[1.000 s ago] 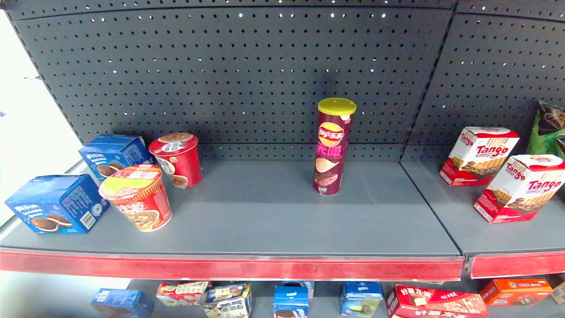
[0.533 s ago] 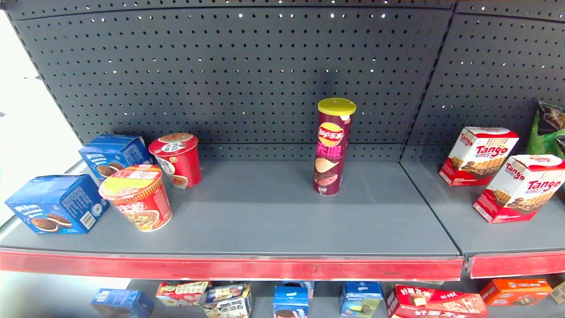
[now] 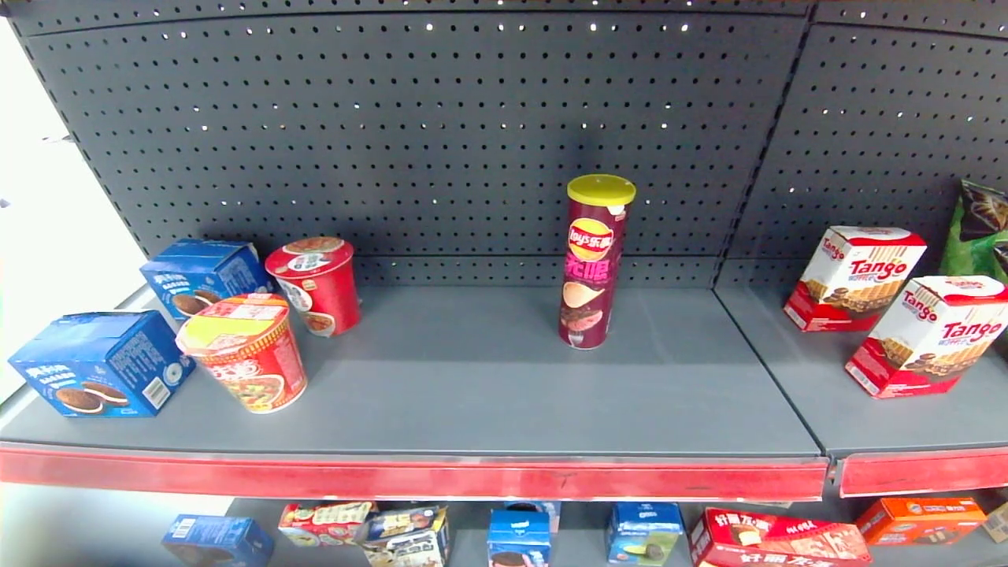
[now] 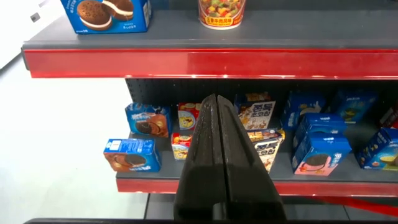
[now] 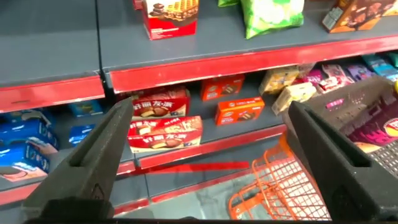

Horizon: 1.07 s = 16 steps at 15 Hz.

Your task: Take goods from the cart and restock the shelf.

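Note:
The grey shelf (image 3: 472, 394) has a red front strip. A maroon chip can (image 3: 594, 260) with a yellow lid stands upright near the shelf's middle back. My left gripper (image 4: 216, 121) is shut with nothing in it, and it sits below the red strip in front of the lower shelf. My right gripper (image 5: 211, 107) is open and empty, facing the lower shelves. Beside it is the orange wire cart (image 5: 273, 186) with a grey basket (image 5: 367, 118) holding packaged goods.
Two noodle cups (image 3: 248, 350) and two blue cookie boxes (image 3: 102, 362) fill the shelf's left end. Two wafer boxes (image 3: 929, 335) and a green bag (image 3: 976, 228) are on the right section. Bare shelf lies either side of the can. The lower shelf (image 4: 186, 183) holds several boxes.

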### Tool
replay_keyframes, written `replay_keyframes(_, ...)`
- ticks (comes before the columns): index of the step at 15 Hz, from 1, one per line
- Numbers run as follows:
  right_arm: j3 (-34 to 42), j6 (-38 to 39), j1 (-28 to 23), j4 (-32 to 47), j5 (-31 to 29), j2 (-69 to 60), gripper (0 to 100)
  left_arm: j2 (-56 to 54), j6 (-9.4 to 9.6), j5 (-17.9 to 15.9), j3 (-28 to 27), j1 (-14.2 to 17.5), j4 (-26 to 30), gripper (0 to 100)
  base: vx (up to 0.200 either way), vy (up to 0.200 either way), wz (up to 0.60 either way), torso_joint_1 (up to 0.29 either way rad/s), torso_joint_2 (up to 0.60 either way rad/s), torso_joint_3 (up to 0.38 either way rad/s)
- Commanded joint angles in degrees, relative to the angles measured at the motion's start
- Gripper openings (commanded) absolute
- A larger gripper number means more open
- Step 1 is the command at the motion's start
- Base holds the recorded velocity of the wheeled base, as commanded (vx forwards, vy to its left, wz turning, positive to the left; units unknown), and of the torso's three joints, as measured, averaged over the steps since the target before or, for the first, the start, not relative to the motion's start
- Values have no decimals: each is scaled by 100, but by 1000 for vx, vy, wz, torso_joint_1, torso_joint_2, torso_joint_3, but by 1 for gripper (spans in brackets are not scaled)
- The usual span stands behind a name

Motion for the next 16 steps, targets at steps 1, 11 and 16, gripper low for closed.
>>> replay_keyframes(1,10,-4,-21,9,-12,-72,100,-2,40,-27,1,1,0,0,0,0,0,0,0,0)
replay_keyframes(11,1,-12,-12,-62,-118,33,100,24,-21,-273,-324,-16,431,0,0,0,0,0,0,0)
replay_keyframes(16,-52,-12,-12,-62,-127,33,100,24,-4,-300,-298,-16,422,0,0,0,0,0,0,0)
